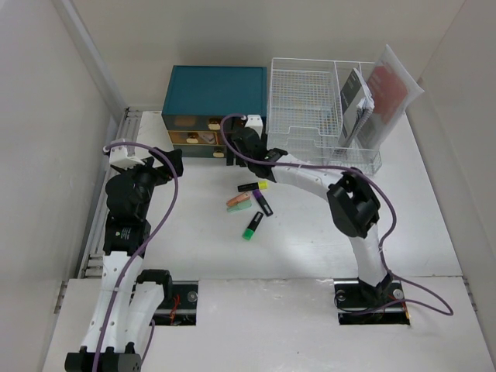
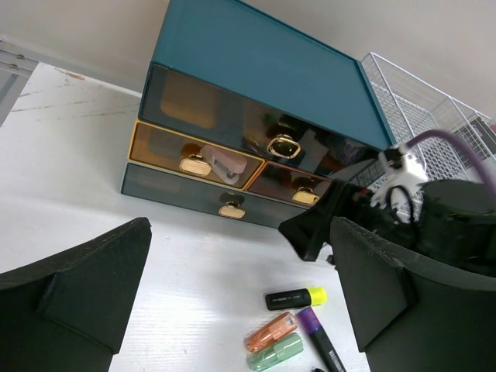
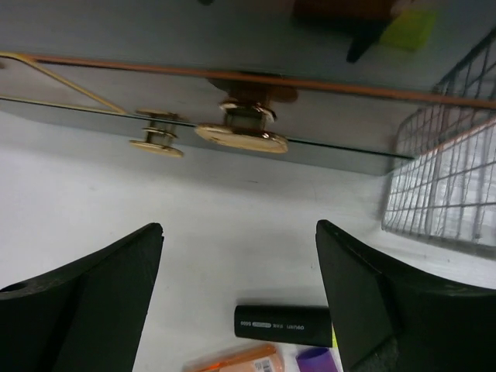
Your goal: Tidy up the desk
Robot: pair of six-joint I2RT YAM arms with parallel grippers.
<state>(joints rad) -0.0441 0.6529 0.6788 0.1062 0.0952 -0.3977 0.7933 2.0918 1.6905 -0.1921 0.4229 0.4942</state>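
The white desk (image 1: 310, 240) carries a loose cluster of highlighters: a black one with a yellow cap (image 1: 253, 186), an orange one (image 1: 237, 200), a pale green one (image 1: 242, 206), a purple-tipped one (image 1: 264, 204) and a bright green one (image 1: 251, 226). My right gripper (image 1: 232, 155) is open and empty, low over the desk (image 3: 232, 194) between the cluster and the teal drawer box (image 1: 213, 97); the black highlighter (image 3: 283, 325) lies nearer the front of the desk than its fingers. My left gripper (image 1: 172, 161) is open and empty, to the left, facing the box (image 2: 256, 62) and the highlighters (image 2: 294, 297).
The drawer box has several smoky drawers with gold handles (image 2: 283, 146), all shut. A white wire-mesh rack (image 1: 310, 108) stands right of it, holding a notebook (image 1: 356, 101) and a red folder (image 1: 391, 81). Walls close in on the left and the back.
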